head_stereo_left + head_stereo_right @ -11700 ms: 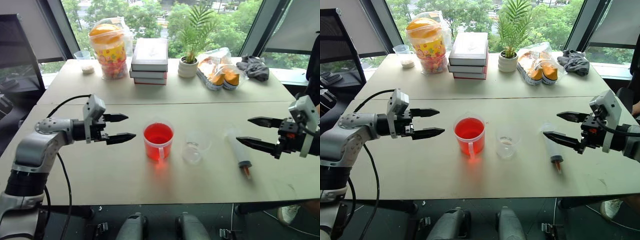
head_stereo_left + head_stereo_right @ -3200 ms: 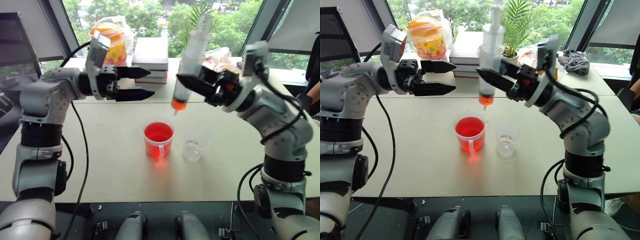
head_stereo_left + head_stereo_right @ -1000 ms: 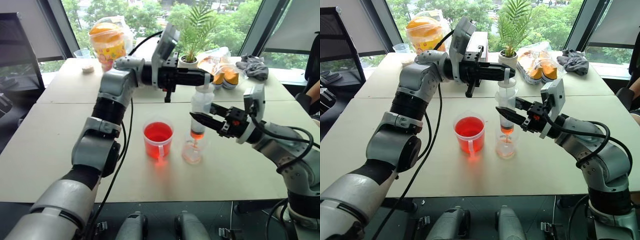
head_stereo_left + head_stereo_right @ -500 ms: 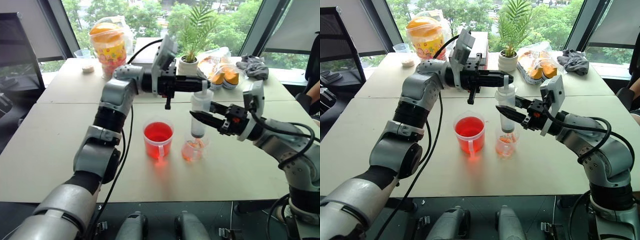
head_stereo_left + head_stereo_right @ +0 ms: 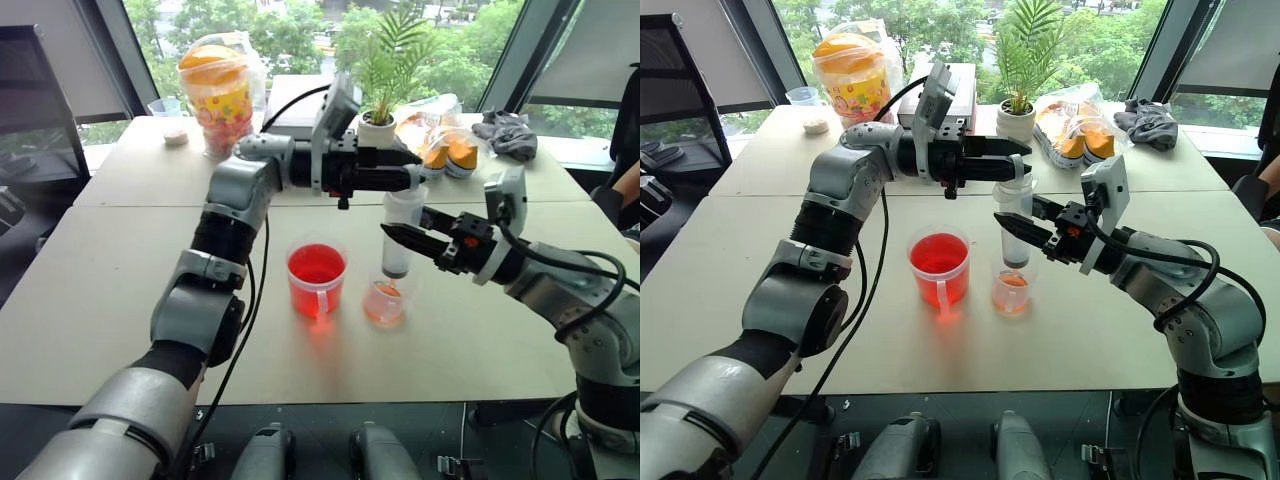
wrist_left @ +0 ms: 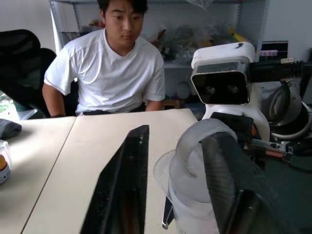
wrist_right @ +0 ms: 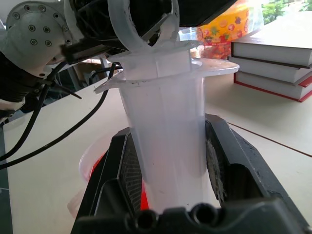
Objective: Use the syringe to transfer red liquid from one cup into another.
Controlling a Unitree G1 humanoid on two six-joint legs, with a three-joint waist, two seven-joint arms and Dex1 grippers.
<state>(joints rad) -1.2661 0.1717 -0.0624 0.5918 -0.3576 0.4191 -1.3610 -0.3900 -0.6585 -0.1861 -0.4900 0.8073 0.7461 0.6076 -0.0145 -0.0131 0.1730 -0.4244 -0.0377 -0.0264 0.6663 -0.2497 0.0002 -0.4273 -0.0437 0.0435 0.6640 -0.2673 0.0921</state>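
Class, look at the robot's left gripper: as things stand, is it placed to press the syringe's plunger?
Probably yes. The left gripper sits open right at the plunger's ring, nothing between them, while the right gripper holds the syringe upright over the small cup.

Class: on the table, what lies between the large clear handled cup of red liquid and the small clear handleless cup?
Nothing: bare tabletop separates the large handled cup from the small handleless cup, seen in both eye views.

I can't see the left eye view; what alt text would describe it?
The right gripper holds the syringe upright over the smaller cup, which holds some red liquid. The left gripper, jaws parted, sits at the plunger top, high above the smaller cup.
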